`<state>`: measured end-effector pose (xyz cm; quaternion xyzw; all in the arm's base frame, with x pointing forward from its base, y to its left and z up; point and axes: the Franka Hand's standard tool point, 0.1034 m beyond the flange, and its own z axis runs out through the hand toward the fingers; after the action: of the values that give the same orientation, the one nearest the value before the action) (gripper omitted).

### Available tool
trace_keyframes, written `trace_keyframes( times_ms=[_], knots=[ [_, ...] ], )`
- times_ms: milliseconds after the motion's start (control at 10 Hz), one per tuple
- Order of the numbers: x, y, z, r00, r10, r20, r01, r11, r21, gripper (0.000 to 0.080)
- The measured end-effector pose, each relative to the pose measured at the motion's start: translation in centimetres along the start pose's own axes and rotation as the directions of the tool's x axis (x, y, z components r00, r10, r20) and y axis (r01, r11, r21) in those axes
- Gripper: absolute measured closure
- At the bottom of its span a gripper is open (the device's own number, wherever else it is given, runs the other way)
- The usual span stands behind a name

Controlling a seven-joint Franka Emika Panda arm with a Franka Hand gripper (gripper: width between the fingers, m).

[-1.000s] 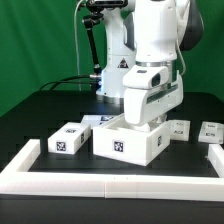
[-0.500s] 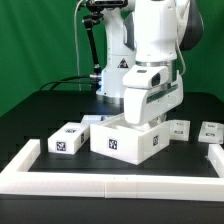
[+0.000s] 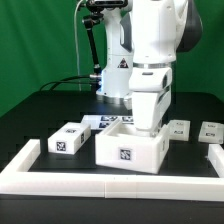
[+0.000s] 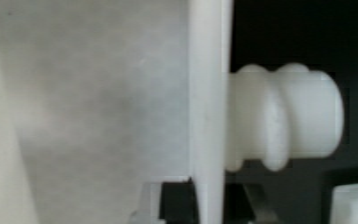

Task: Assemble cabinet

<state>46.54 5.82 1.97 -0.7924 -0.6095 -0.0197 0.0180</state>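
The cabinet (image 3: 128, 152) is a white open-topped box with a square marker on its front face, standing on the black table inside the border frame. My gripper (image 3: 147, 127) reaches down from above and is shut on the cabinet's far right wall. In the wrist view the thin white wall (image 4: 208, 90) runs between my two dark fingers (image 4: 176, 200), with my gripper (image 4: 210, 200) closed around it. A ribbed white knob (image 4: 291, 115) sticks out of that wall. The cabinet's inside is mostly hidden by the arm.
A small white marked block (image 3: 66, 139) lies at the exterior view's left. Two more small white blocks (image 3: 178, 128) (image 3: 211, 131) lie at the right. The marker board (image 3: 103, 121) lies behind the cabinet. The low white border frame (image 3: 100, 181) runs along the front and sides.
The gripper has turned about its vertical axis and the cabinet has turned with it. Its marked face now faces the exterior camera more squarely, and the box sits in about the same place.
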Motion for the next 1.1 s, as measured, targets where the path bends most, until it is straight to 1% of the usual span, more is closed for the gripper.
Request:
trace_keyframes(
  times_ms=[100, 400, 500, 600, 800, 900, 1100],
  knots=[
    [0.4, 0.1, 0.0, 0.999, -0.041, 0.006, 0.041, 0.999, 0.000, 0.0764],
    [0.3, 0.2, 0.0, 1.000, -0.027, 0.005, 0.027, 1.000, -0.002, 0.0764],
    [0.3, 0.2, 0.0, 0.998, -0.056, 0.008, 0.056, 0.998, -0.001, 0.0764],
    [0.8, 1.0, 0.0, 0.991, -0.132, 0.008, 0.132, 0.991, -0.004, 0.0764],
    [2.7, 2.5, 0.1, 0.980, -0.197, 0.000, 0.197, 0.980, -0.015, 0.0764],
    [3.6, 2.6, 0.1, 0.977, -0.215, -0.005, 0.215, 0.977, -0.020, 0.0764],
    [3.5, 2.6, 0.1, 0.978, -0.210, -0.005, 0.210, 0.977, -0.021, 0.0764]
  ],
)
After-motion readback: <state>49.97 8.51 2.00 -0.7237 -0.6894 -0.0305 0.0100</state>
